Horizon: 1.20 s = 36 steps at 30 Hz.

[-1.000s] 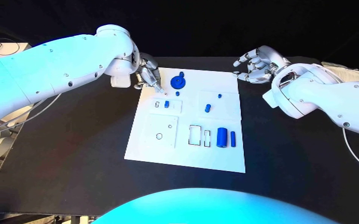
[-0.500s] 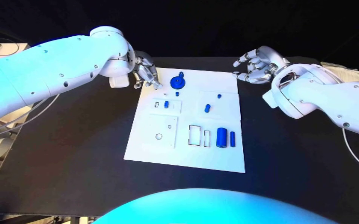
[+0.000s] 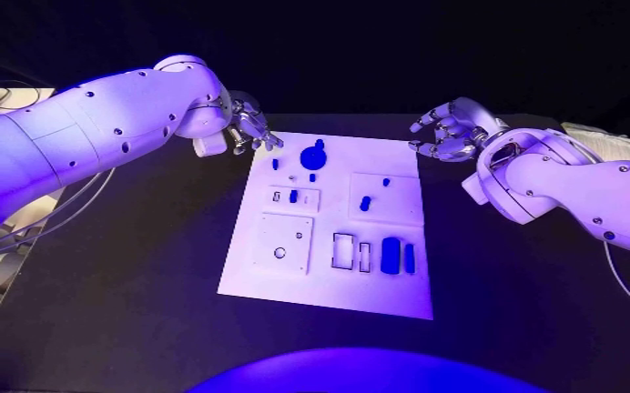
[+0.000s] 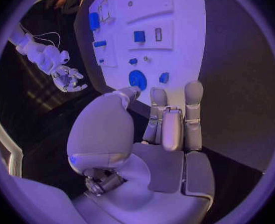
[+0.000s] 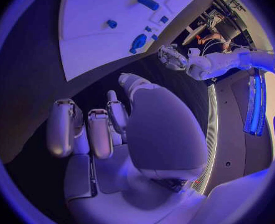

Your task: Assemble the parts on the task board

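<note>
Parts are lying spread over the white task board (image 3: 335, 220) in the head view: a round blue disc (image 3: 312, 155) just ahead of the left hand (image 3: 244, 129), a small blue peg (image 3: 365, 203) further out toward the board's middle, and a long blue block (image 3: 390, 255) well beyond, at the end nearest the robot. They are looking small, rigid and light, probably smooth plastic, so I judge a fingertip pinch across the disc's rim or across a peg's short sides would suit, with slipping the likeliest trouble. The left hand is hovering at the board's far corner, fingers curled loosely with nothing visibly in them; against the earlier frames it is sitting a little lower and slightly shifted, its fingertips still near the disc. The right hand (image 3: 451, 129) is hanging off the board's other far corner, fingers apart and empty, much as before. In the left wrist view, the left hand (image 4: 169, 129) is showing straight, parted fingers with the blue disc (image 4: 137, 79) just past their tips, untouched. In the right wrist view, the right hand (image 5: 90, 129) is held loose and empty, the board (image 5: 97, 30) lying well ahead.
</note>
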Tool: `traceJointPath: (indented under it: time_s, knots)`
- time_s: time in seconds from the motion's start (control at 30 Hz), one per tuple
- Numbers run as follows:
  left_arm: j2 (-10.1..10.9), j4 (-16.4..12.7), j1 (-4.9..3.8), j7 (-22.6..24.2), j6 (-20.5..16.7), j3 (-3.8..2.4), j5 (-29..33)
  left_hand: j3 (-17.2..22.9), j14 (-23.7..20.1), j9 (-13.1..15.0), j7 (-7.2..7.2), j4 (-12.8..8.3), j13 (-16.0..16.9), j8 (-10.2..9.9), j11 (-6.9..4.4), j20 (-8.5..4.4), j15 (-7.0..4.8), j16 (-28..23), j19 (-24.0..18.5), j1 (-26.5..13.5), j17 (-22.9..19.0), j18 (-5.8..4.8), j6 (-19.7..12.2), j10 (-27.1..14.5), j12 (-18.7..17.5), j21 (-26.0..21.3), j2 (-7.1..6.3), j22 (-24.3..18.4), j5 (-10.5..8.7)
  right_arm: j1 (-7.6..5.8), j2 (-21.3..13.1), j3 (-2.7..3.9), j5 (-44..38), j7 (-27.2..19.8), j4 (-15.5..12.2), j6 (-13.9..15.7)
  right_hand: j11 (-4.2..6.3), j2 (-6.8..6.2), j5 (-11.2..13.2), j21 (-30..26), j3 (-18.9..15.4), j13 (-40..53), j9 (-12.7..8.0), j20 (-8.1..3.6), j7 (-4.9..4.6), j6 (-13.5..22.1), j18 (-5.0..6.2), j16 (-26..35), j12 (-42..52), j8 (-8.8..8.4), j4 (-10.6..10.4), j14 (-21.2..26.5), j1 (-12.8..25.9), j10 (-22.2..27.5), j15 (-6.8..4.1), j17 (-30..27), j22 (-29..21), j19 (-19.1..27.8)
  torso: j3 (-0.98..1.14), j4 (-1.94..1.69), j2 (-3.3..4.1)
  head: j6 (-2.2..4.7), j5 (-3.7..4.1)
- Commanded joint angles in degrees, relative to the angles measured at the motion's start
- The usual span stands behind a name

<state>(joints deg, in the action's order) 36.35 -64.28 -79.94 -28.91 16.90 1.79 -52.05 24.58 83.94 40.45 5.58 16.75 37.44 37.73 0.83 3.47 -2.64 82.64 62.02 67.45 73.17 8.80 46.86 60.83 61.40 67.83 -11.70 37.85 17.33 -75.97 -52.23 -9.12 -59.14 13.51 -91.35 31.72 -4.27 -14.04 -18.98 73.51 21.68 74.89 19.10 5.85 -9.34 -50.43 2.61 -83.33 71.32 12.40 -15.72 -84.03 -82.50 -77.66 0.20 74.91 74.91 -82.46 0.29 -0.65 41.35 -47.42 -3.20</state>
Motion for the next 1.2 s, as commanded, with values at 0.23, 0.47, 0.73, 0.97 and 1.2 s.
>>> traceJointPath:
  time_s: [0.23, 0.47, 0.73, 0.97, 1.2]
  knots:
    - [-3.74, 6.47, -0.32, 0.60, 4.57, -0.07, -1.54, -1.03, 0.32, -0.66, 0.46, -0.04, -1.07, -1.04, 0.89, 0.57, 0.75, -0.37, -0.41, -0.91, -0.48, 0.65, -1.28, -0.97, -0.37, -0.71, 0.07, -0.80, -0.14, 0.03, -0.04, 0.01, -0.34, -0.62, -0.31, -0.22, 0.11, -0.42, -0.34, -0.10, 0.41, 0.08, 0.02, -0.02, 0.05, 0.46, 1.09, 0.29, -0.12, 0.20, 0.04, -3.12, 0.23, 0.27, -0.34, 5.62, 6.38, 0.23, -0.11, 0.05, 0.39, 0.06, -0.49]
    - [-6.00, 10.29, -0.30, 0.25, 7.75, 0.14, -2.38, -2.24, 0.12, -1.32, 0.97, 0.01, -1.59, -1.66, 1.37, 0.87, 1.18, -0.39, -0.75, -1.89, -0.64, 0.70, -2.07, -1.74, -0.48, -1.05, 0.18, -1.21, -0.34, 0.03, -0.15, 0.01, -0.35, -0.62, -0.53, -0.15, 0.11, -0.42, -0.34, -0.10, 0.41, 0.08, 0.02, -0.02, 0.05, 0.46, 1.09, 0.29, -0.12, 0.20, 0.04, -3.12, 0.23, 0.27, -0.34, 5.62, 6.38, 0.23, -0.33, 0.07, 0.57, 0.04, -0.72]
    - [-7.26, 12.17, -0.27, 0.08, 9.31, 0.31, -2.79, -2.86, 0.22, -1.70, 1.16, 0.05, -1.32, -2.01, 1.55, 1.03, 1.35, -0.14, -0.56, -2.53, -0.26, 0.64, -2.46, -1.68, -0.14, -0.91, 0.46, -0.85, -0.43, 0.03, -0.09, 0.01, -0.36, -0.67, -0.58, -0.10, 0.11, -0.42, -0.34, -0.10, 0.41, 0.08, 0.02, -0.02, 0.05, 0.46, 1.09, 0.29, -0.12, 0.20, 0.04, -3.12, 0.23, 0.27, -0.34, 5.62, 6.38, 0.23, -0.35, 0.07, 0.55, -0.01, -0.78]
    - [-8.06, 13.17, -0.20, -0.19, 11.33, 0.54, -2.93, -3.40, 0.17, -1.96, 1.21, 0.07, -1.46, -2.09, 1.63, 1.15, 1.45, -0.11, -0.63, -3.23, -0.33, 0.67, -2.40, -1.84, -0.05, -0.94, 0.77, -0.92, -0.61, 0.03, -0.01, 0.01, -0.36, -0.68, -0.55, -0.10, 0.11, -0.42, -0.34, -0.10, 0.41, 0.08, 0.02, -0.02, 0.05, 0.46, 1.09, 0.29, -0.12, 0.20, 0.04, -3.12, 0.23, 0.27, -0.34, 5.62, 6.38, 0.23, -0.29, 0.07, 0.51, -0.07, -0.89]
    - [-8.68, 13.77, 0.03, -0.36, 12.38, 0.86, -2.96, -3.51, 0.14, -2.01, 1.22, 0.07, -1.48, -2.11, 1.65, 1.17, 1.46, -0.13, -0.70, -3.36, -0.38, 0.69, -2.41, -1.88, -0.04, -1.00, 0.80, -1.04, -0.69, 0.03, 0.06, 0.01, -0.36, -0.70, -0.55, -0.09, 0.11, -0.42, -0.34, -0.10, 0.41, 0.08, 0.02, -0.02, 0.05, 0.46, 1.09, 0.29, -0.12, 0.20, 0.04, -3.12, 0.23, 0.27, -0.34, 5.62, 6.38, 0.23, -0.26, 0.12, 0.53, -0.07, -0.88]
